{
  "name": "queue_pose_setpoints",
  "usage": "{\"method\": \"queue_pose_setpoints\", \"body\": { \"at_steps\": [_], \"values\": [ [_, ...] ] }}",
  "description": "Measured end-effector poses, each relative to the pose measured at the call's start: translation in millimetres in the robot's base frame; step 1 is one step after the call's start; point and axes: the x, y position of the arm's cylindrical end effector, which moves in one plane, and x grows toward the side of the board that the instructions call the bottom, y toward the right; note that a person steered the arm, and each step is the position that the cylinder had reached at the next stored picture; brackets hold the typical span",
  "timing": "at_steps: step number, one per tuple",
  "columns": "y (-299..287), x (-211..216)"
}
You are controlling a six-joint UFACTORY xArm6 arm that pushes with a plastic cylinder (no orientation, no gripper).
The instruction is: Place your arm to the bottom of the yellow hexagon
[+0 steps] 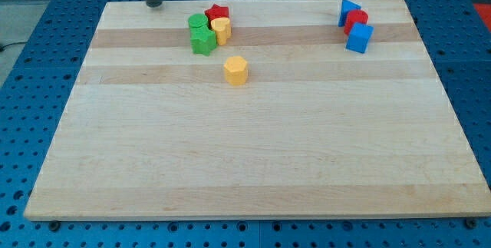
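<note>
- My tip (154, 4) stood at the upper left of the frame, on the counter's (230, 163) top edge; no pincer showed, so its state could not be told.
- Right of it clustered a green block (202, 34), a red block (218, 12) and a yellow block (222, 30).
- The yellow hexagon (235, 71) sat alone below that cluster, upper centre.
- A clean approach would likely swing left of the cluster, then settle just under the hexagon without nudging it.
- Blue and red blocks (355, 24) lay upper right, well apart.
</note>
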Motion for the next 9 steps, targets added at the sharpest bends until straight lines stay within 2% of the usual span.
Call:
{"method": "queue_pose_setpoints", "body": {
  "at_steps": [1,2,3,4,5,6,7,8,9],
  "values": [
    [-42,20],
    [-51,42],
    [-57,86],
    [-57,148],
    [0,198],
    [11,228],
    [57,258],
    [127,284],
    [180,291]
  ]
}}
